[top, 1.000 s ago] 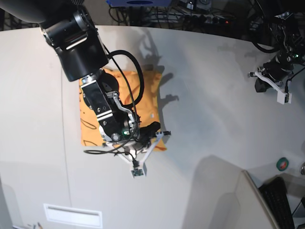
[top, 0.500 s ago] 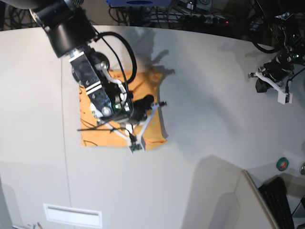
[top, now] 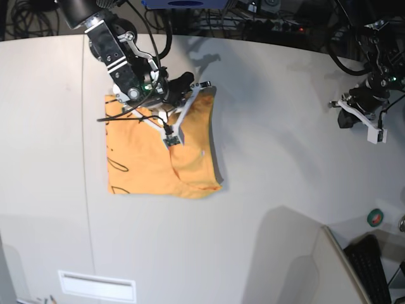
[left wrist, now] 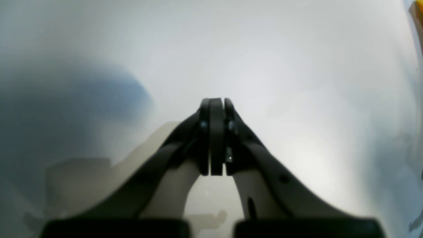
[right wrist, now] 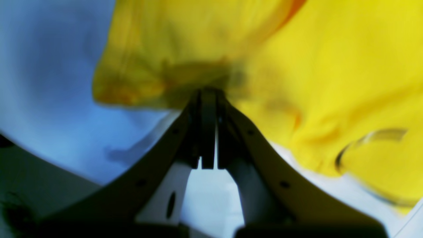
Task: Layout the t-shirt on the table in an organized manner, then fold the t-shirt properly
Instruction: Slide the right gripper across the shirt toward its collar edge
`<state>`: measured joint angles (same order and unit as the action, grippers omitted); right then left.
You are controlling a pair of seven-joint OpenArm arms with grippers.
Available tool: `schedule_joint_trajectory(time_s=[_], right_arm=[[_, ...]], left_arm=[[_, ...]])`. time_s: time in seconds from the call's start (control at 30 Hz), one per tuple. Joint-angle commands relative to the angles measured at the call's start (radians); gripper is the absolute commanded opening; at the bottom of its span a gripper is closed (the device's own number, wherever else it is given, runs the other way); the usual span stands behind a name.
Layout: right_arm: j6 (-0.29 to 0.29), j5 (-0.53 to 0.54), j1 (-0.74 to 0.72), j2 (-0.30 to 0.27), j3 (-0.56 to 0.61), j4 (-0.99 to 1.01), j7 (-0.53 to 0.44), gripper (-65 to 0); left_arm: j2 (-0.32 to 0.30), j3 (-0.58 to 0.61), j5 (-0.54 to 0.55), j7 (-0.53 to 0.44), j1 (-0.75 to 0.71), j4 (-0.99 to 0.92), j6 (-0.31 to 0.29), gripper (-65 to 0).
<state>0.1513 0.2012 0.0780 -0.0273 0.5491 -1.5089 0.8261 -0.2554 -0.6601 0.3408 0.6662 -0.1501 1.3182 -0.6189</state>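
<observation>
The orange t-shirt (top: 152, 158) lies folded into a rough rectangle on the white table (top: 291, 177), with black lettering (top: 115, 166) along its left edge and a small white tag (top: 202, 153). My right gripper (top: 197, 87) is at the shirt's far right corner. In the right wrist view the right gripper (right wrist: 208, 91) is shut on a bunched edge of the shirt (right wrist: 330, 82). My left gripper (top: 345, 119) hovers far to the right. In the left wrist view the left gripper (left wrist: 214, 100) is shut and empty over bare table (left wrist: 297, 66).
A thin dark seam (top: 84, 190) runs down the table left of the shirt. A grey panel (top: 304, 266) and a keyboard (top: 370, 269) sit at the near right, beside a green tape roll (top: 376, 218). Cables (top: 266, 22) lie along the far edge.
My right gripper has moved from the shirt's near right corner along its right edge to the far corner, leaving the fabric in place. The left arm has barely moved.
</observation>
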Motion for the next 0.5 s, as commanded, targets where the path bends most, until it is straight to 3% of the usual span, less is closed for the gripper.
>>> schedule_joint_trajectory(time_s=[0.0,0.13,0.3,0.47], right_arm=[[-0.006,0.022,-0.010,0.017,0.041,-0.008,-0.015,-65.0],[-0.005,0.022,-0.037,0.030,0.124,0.028,-0.021,-65.0],[-0.005,0.022,-0.073,0.074,0.147,0.121,-0.021,-65.0],[-0.005,0.020,-0.030,0.062,0.147,-0.081,0.062,-65.0]], left_arm=[[-0.018,-0.005,0.011,-0.018,0.005,0.019,-0.005,-65.0],[-0.017,-0.005,0.011,-0.016,0.005,0.019,-0.005,-65.0],[-0.017,-0.005,0.011,-0.016,-0.003,0.019,-0.005,-65.0],[-0.018,-0.007,0.011,-0.018,-0.004,0.017,-0.005,-65.0]])
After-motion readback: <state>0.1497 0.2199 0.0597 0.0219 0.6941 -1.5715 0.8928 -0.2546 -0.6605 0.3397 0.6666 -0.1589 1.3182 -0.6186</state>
